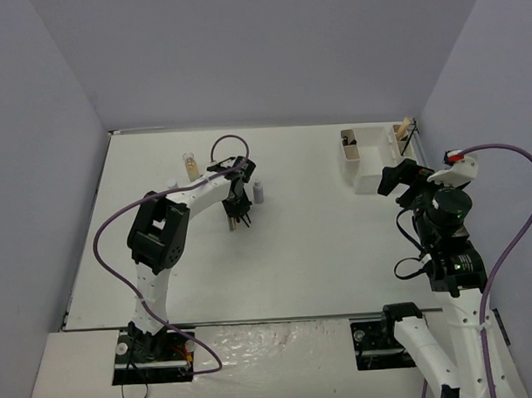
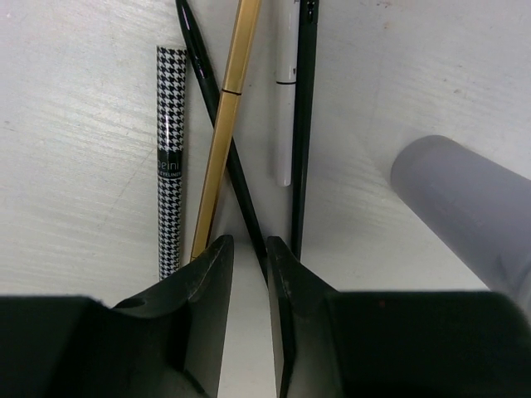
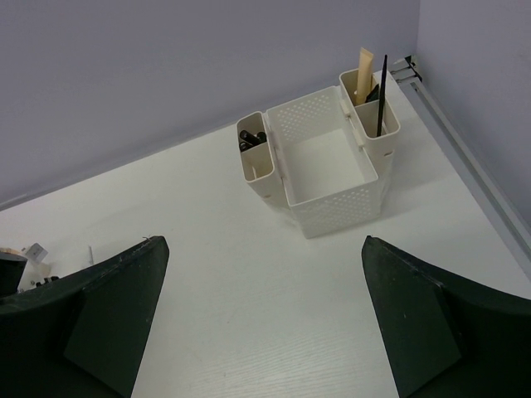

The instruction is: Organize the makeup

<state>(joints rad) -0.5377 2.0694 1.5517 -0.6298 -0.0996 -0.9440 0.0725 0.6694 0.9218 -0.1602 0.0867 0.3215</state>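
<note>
I'm hovering my left fingers point(image 2: 207, 315) low over a cluster of pens on the bench point(image 1: 338, 266), left of centre. They're almost together, with only a narrow slit between them, and through it I'm seeing bare bench, so I'm gripping nothing.

Just past the tips five sticks are lying side by side. A houndstooth pen point(image 2: 170, 157) is on the left and a gold pen point(image 2: 220, 133) is next to it. A black pencil point(image 2: 217, 116) is crossing under the gold pen on a slant. A white pen point(image 2: 284, 124) and a black pen point(image 2: 304, 124) are lying on the right. The pencil's near end is running in by my right-hand tip, though I can't tell whether it's touching.

A grey bottle point(image 2: 465, 207) is sitting just to the right of the pens. From above, an amber bottle point(image 1: 190, 165) is standing farther back and to the left, apart from them.

I'm holding my right fingers point(image 3: 116, 315) spread wide with nothing between them, looking across open bench at the box point(image 3: 332, 199) in the far right corner. Its middle bay is showing only a bare floor. Black tubes point(image 3: 249, 137) are standing in the left cup. A tan stick point(image 3: 363, 66) and a thin brush point(image 3: 382, 91) are poking up from the right cups.
</note>
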